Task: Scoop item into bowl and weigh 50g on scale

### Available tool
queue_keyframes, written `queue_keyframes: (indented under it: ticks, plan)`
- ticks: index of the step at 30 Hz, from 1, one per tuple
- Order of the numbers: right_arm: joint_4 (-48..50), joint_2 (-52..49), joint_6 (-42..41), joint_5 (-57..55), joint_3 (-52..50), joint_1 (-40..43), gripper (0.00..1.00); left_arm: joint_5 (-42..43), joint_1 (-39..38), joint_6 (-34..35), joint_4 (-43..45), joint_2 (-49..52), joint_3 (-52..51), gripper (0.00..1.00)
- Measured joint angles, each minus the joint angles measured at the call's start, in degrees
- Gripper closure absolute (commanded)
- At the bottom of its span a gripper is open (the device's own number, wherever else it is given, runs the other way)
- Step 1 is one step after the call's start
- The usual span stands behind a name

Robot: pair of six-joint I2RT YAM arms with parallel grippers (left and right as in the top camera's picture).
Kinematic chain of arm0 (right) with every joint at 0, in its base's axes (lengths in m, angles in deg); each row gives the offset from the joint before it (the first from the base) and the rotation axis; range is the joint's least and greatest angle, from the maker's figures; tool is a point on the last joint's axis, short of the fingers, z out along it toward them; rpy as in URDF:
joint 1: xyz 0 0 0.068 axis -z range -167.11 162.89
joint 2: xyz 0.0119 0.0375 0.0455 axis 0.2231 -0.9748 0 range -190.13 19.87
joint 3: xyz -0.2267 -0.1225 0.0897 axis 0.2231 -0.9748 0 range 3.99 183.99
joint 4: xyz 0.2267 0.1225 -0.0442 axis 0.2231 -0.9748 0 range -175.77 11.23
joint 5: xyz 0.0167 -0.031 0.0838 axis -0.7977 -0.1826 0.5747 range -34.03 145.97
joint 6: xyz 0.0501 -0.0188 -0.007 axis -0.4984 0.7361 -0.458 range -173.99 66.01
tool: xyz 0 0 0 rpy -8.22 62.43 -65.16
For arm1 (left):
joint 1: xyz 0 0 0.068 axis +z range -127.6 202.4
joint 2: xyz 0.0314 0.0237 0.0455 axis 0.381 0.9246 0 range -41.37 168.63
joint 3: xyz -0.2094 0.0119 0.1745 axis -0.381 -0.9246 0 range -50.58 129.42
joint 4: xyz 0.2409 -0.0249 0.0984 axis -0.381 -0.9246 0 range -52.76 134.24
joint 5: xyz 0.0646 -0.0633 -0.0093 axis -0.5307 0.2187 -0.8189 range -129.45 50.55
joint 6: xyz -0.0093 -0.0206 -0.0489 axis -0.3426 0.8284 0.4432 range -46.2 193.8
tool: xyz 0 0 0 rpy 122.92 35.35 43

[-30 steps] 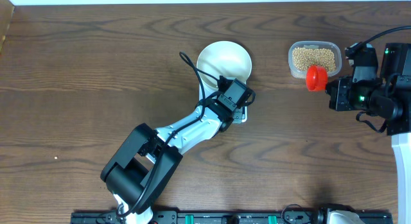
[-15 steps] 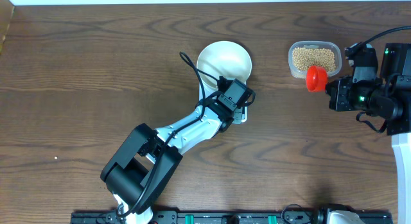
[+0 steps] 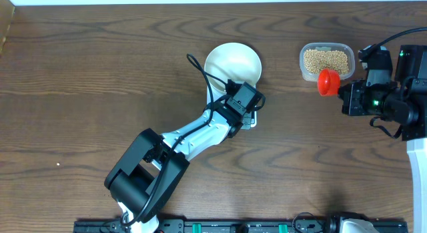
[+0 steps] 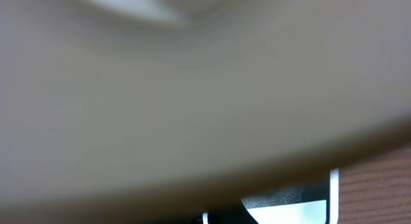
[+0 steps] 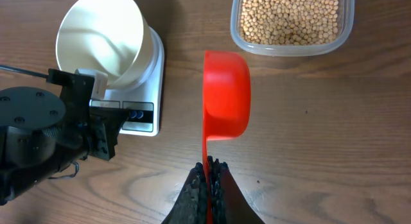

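The white bowl stands on the white scale, which only peeks out in the overhead view. My left gripper is shut and down at the scale's front buttons. The blurred bowl wall fills the left wrist view, with a corner of the scale below it. My right gripper is shut on the thin handle of a red scoop, which is held on edge just in front of the beans. No beans show in the scoop.
The beans lie in a clear plastic tub at the back right of the wooden table. The left arm stretches diagonally from the front edge to the scale. A black rail runs along the front.
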Motion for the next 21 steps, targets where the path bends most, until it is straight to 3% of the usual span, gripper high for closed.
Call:
queue_keyframes:
  ticks: [21]
  plan:
    - [-1.0,0.0,0.0,0.0,0.0,0.0,0.99,-1.5,-0.4,1.4,-0.2,0.2,0.3,0.93]
